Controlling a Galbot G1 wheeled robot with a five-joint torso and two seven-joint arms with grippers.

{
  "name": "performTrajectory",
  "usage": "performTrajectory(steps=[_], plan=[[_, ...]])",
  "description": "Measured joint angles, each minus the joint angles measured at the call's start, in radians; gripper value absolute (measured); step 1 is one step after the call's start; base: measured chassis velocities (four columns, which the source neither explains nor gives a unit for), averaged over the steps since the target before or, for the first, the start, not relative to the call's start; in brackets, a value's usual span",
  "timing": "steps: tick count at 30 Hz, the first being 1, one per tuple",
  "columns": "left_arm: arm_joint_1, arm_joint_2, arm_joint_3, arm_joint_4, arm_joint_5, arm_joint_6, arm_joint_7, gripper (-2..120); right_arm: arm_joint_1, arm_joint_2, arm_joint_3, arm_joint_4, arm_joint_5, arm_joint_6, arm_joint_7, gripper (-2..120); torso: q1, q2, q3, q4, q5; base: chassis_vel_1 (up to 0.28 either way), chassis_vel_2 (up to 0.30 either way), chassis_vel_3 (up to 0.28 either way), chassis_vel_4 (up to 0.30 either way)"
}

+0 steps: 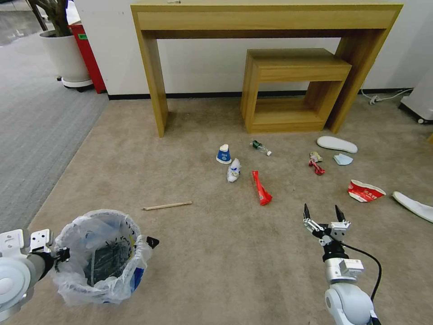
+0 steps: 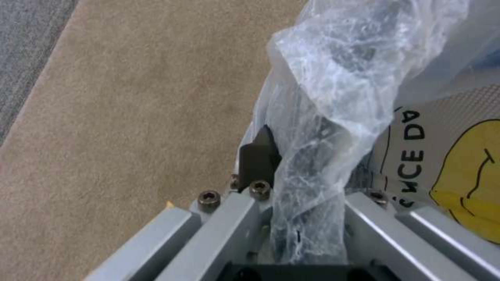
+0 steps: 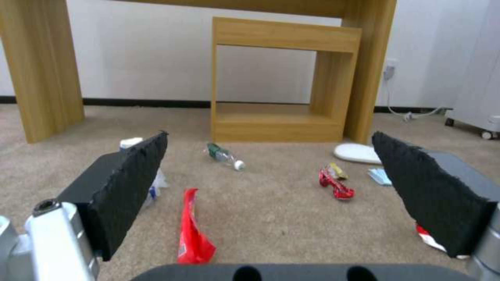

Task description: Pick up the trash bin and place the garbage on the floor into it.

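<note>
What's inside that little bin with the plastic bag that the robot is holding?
Inside the trash bin, held at its rim by the left gripper, a crinkled clear liner and a dark interior show. Whether any litter lies at the bottom cannot be told; the liner's folds cover it.

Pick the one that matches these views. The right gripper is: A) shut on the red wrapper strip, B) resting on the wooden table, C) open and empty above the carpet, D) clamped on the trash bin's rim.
C: the right gripper hangs with jaws spread and nothing between them, short of the red wrapper strip lying on the floor.
</note>
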Motion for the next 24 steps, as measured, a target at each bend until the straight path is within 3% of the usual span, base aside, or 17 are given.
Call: performTrajectory(steps=[16, 24], plan=[[0.008, -0.012, 0.001, -0.011, 0.013, 0.0, 0.005, 0, -0.01, 0.0, 0.004, 0.011, -0.005, 0.003, -0.006, 100, 0.0, 0.0, 0.0, -0.0001, 0.0, 0.0, 0.0, 0.0, 0.0], [0.018, -0.018, -0.002, -0.017, 0.025, 0.0, 0.013, 0, -0.011, 0.003, 0.002, 0.013, -0.01, 0.003, -0.007, 100, 0.0, 0.0, 0.0, 0.0, 0.0001, -0.091, 0.108, 0.097, -0.116]])
